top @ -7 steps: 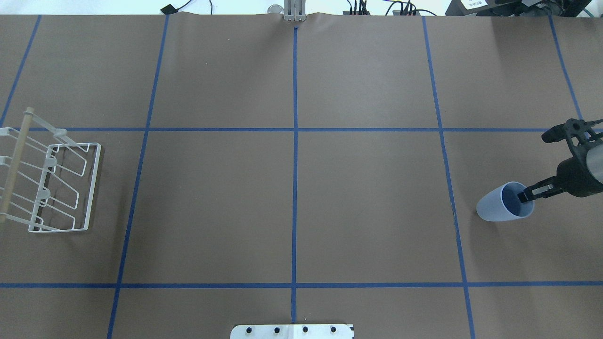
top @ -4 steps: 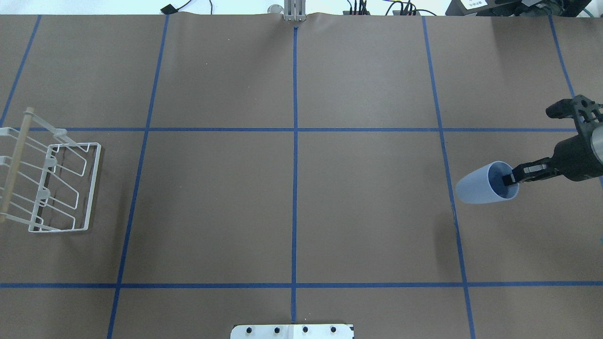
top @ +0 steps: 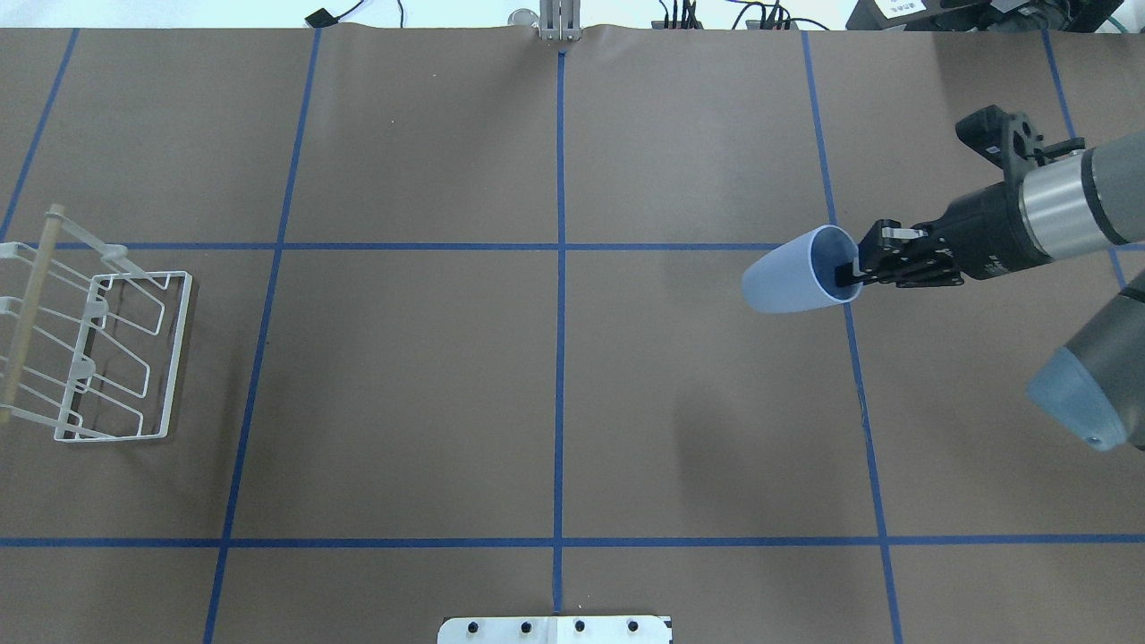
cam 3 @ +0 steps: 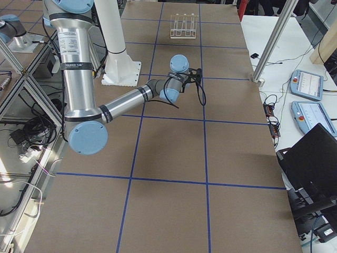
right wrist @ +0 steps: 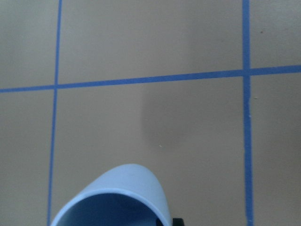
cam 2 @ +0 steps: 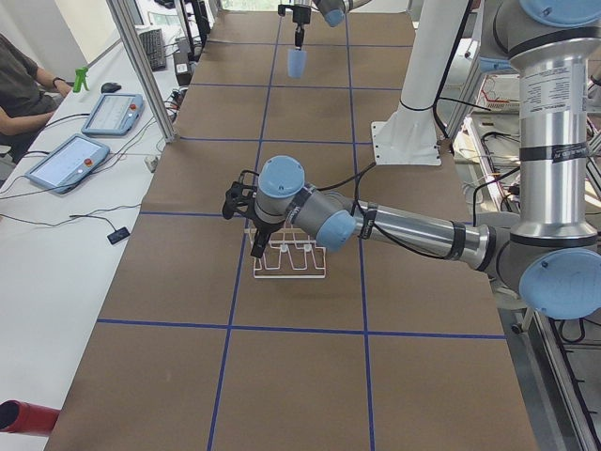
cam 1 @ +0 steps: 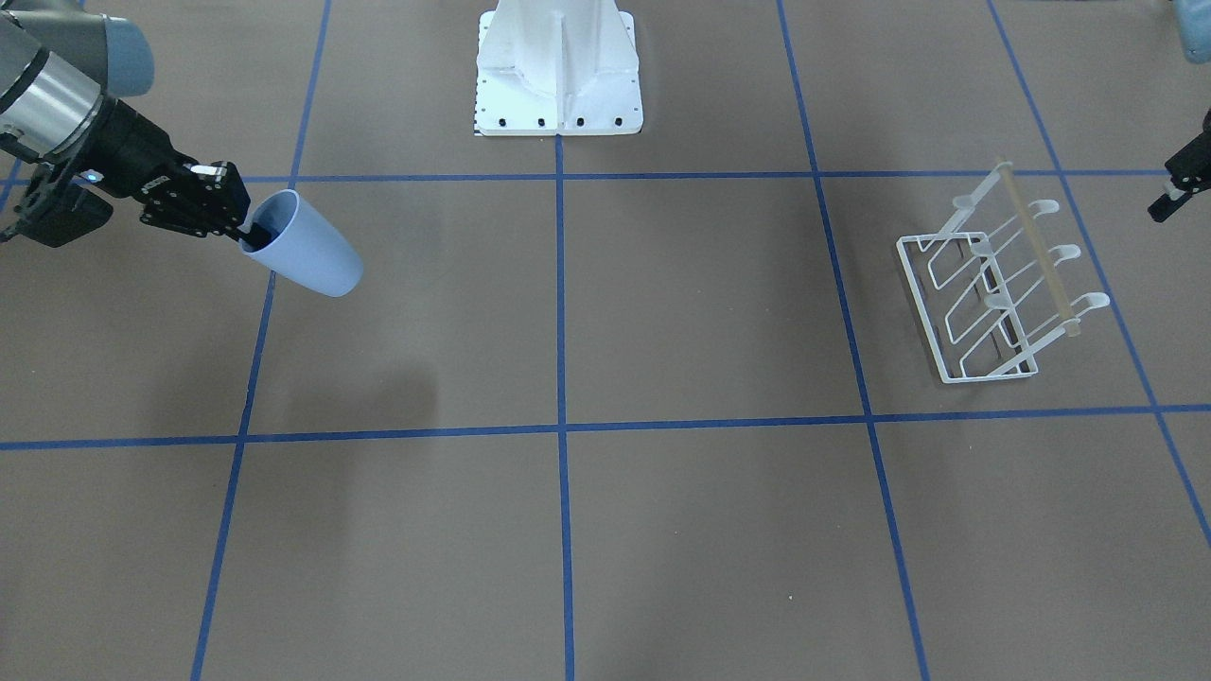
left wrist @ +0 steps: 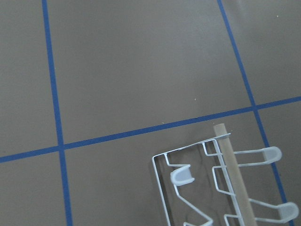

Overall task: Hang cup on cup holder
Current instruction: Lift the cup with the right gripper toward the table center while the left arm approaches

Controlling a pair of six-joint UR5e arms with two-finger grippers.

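Right pincer (top: 845,275), pinching the cup (top: 792,282) by its rim, has lifted it off the tabletop (top: 555,402) and carried it from 4 to 3 o'clock, base leading. Transfer begun. Rack (top: 87,365) sits at 9 o'clock, well apart. Left pincer (cam 1: 1173,194): cannot tell whether spread.

I work in a robotics lab, not a home. My table (top: 402,402) is papered brown and ruled into squares with blue tape (top: 560,358), and a white pedestal (cam 1: 558,66) bolted onto it carries me. Aluminium posts (cam 2: 141,56) frame the cell. On the white bench (cam 2: 56,254) alongside lie teach pendants (cam 2: 111,113) (an operator (cam 2: 19,80) sits by them), a laptop (cam 3: 310,163) and loose cables (cam 3: 270,113).
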